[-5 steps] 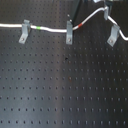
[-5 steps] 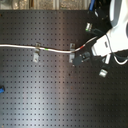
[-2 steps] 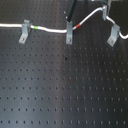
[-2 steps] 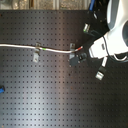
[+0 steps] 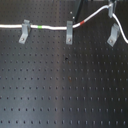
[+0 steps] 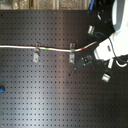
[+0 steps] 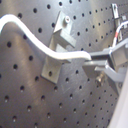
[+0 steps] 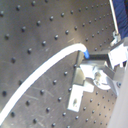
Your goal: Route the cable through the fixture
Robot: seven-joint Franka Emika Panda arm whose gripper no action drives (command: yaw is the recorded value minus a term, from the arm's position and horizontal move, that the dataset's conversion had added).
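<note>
The white cable (image 5: 50, 26) runs from the first exterior view's left through two grey fixture clips (image 5: 24, 34) (image 5: 69, 34). Its green band (image 5: 35, 25) lies between them and its red band (image 5: 80, 23) just past the second. It then rises to my gripper (image 5: 111, 6) at the top right, which is shut on it. The free end drops beside the third clip (image 5: 114, 35). In the second exterior view the gripper (image 6: 100, 47) holds the cable (image 6: 20, 47) above the third clip (image 6: 106, 77). In both wrist views the cable (image 7: 25, 25) (image 8: 45, 70) curves into the fingers over a clip (image 7: 59, 47) (image 8: 79, 87).
The black perforated board (image 5: 65, 90) spreads under everything. Small silver wrist parts sit near the arm's white body (image 6: 120, 30). A small blue object (image 6: 1, 90) lies at the second exterior view's left edge.
The gripper has shifted only slightly with the cable in it. The cable stays in the first two clips.
</note>
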